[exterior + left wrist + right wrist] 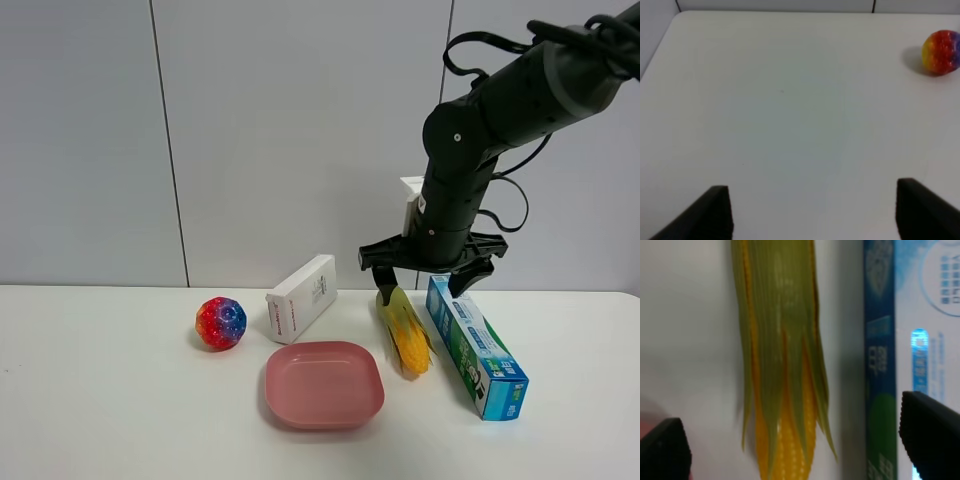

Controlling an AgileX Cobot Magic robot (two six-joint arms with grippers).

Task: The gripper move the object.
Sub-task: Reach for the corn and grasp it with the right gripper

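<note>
Corn (405,335), yellow toy ear in green husk, lies toward right edge of white bench (100,400), long blue-green carton (476,345) just beside; right black claw gripper (421,288) spreads wide over husk, holding nothing.

1. Table (100,400): white, matte, flat; bears every item listed below.
2. Multicoloured ball (221,323): red, blue and yellow, pitted surface. Rests on the table at the left end of the group, apart from the other items. Also caught at the edge of the left wrist view, casting a soft shadow.
3. White box (302,298): small carton with red print on its end face. Lies at an angle just behind the plate's rear left corner.
4. Pink plate (322,385): shallow, rounded-square. Sits nearest the front, between ball and long box.
5. Blue-green box (476,345): long, lying flat, running front to back on the right. Well clear of the plate.
6. Wall (260,130): pale grey panels, dark vertical seams.
</note>
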